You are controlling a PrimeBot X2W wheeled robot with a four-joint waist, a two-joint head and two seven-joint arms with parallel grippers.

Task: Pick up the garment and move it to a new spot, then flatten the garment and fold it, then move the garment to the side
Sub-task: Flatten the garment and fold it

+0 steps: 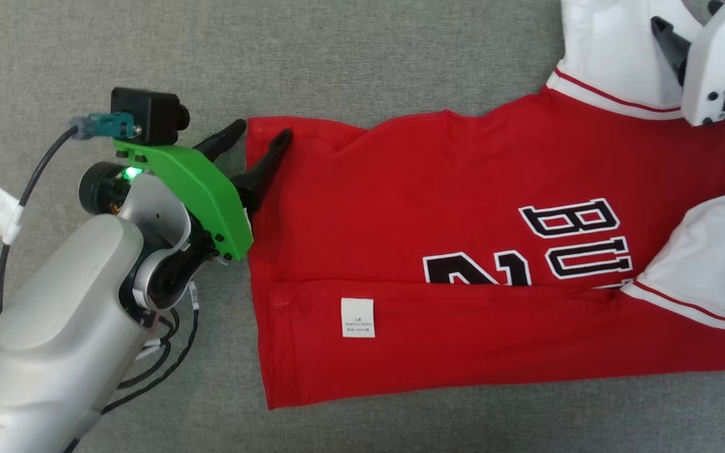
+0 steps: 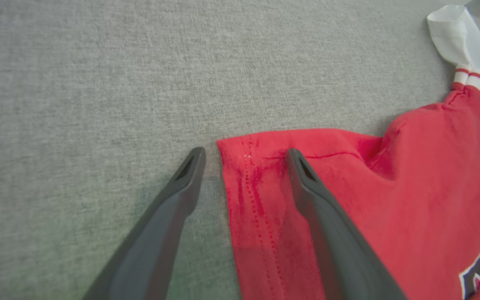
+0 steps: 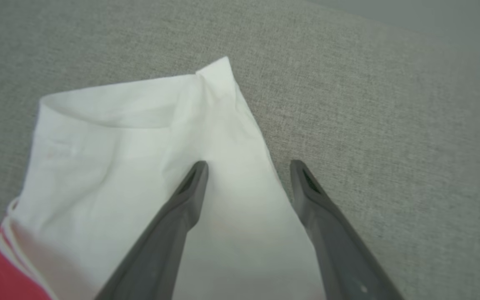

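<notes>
And there it was, the red garment [image 1: 463, 251] lay stretched out on the grey cloth surface [image 1: 148, 50], hem end toward the robot's left, white sleeves off to its right. The near long edge was folded over onto the body. You could see a small white label [image 1: 357, 318] on that flap, and the fold cut across the bottom of the black-and-white lettering [image 1: 570, 220].

Over on the left, the left gripper [image 1: 262, 129] sat right at the far corner of the hem with its fingers spread wide, nothing pinched between them. From the left wrist view one finger [image 2: 327, 216] hung over the red cloth just inside the stitched hem [image 2: 256, 200], while the other lay over bare grey surface beside the edge. So it straddled that corner and clamped nothing. Its green bracket [image 1: 199, 189] stood out clearly above the wrist.

On the right, the right gripper [image 3: 248, 163] was at the far white sleeve [image 3: 140, 146], jaws likewise apart. One finger lay over the white fabric, the other over grey surface just past the sleeve's edge. The sleeve was rumpled, with its cuff turned up a little. Whether either gripper's fingertips actually touched the cloth, I could not tell from where I stood.
</notes>
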